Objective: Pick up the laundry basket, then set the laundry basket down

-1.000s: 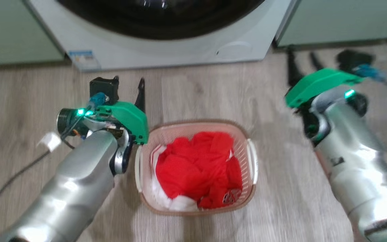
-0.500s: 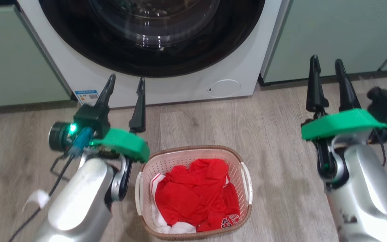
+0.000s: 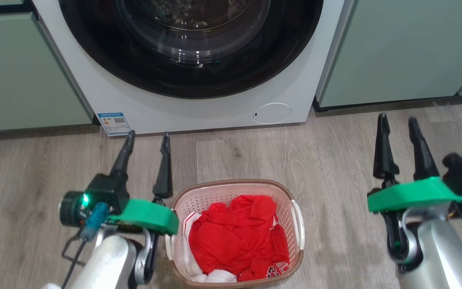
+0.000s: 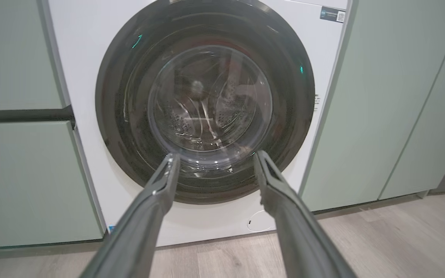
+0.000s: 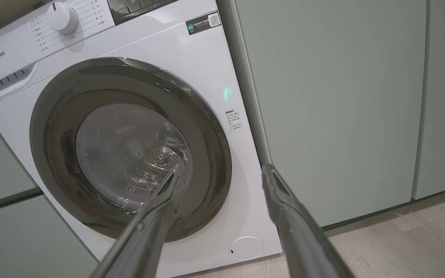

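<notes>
The laundry basket [image 3: 215, 192], pale pink perforated plastic with a brown rim and white side handles, stands on the wood floor at the bottom middle of the head view. Red and white clothes [image 3: 237, 237] fill it. My left gripper [image 3: 148, 136] is open just left of the basket, fingers pointing at the washer, holding nothing. Well to the basket's right, my right gripper [image 3: 398, 120] is open and apart from it. In the left wrist view the left gripper [image 4: 214, 156] frames the washer door; in the right wrist view only the right gripper's left finger is over the door.
A white front-loading washing machine [image 3: 199, 108] with a dark round door [image 4: 203, 100] stands close ahead. Pale green cabinets [image 3: 399, 48] flank it on both sides. Wood floor [image 3: 327, 160] lies open between basket and right arm.
The head camera has tilted up, so the washer door comes into view and the basket sits lower. Both grippers have lifted and now point forward at the washer, away from the basket.
</notes>
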Robot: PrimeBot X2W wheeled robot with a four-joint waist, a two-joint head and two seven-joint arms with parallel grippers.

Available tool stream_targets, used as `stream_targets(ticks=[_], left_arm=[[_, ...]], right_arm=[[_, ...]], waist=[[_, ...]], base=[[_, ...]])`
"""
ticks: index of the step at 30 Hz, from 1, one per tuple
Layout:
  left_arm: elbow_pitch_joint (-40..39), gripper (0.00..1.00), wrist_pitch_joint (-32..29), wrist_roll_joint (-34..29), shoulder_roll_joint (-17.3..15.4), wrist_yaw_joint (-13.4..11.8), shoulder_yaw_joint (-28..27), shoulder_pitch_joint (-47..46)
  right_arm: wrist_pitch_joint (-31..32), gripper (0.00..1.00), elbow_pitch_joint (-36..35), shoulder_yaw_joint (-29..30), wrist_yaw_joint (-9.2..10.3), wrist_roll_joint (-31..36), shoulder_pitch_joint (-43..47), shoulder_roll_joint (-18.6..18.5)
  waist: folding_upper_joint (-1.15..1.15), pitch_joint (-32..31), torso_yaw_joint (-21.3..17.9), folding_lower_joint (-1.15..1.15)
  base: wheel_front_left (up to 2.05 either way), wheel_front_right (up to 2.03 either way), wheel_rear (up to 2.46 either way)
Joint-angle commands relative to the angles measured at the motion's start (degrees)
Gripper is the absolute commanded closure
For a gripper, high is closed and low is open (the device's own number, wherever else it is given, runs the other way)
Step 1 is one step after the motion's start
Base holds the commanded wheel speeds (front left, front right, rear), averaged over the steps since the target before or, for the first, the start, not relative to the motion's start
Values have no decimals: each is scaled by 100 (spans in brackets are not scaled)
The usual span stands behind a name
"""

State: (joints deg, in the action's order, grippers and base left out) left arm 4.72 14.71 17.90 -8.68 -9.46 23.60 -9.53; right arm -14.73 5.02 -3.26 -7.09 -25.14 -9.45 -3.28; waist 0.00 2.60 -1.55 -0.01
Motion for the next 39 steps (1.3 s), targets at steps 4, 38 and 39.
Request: stream_targets(ticks=[4, 38, 39], left_arm=[[-269, 0, 29, -151, 93, 255, -371, -35], [529, 0, 29, -807, 558, 894, -895, 222], [525, 0, 29, -801, 561, 892, -907, 217]], right_arm=[[-27, 0, -237, -94, -40, 172, 66, 40], [-27, 0, 5, -218, -40, 299, 247, 40], [-27, 0, 10, -221, -40, 298, 246, 40]], waist=[[0, 1, -3, 1], [0, -28, 32, 1], [0, -30, 33, 1]], base=[[0, 0, 0], [0, 0, 0], [0, 0, 0]])
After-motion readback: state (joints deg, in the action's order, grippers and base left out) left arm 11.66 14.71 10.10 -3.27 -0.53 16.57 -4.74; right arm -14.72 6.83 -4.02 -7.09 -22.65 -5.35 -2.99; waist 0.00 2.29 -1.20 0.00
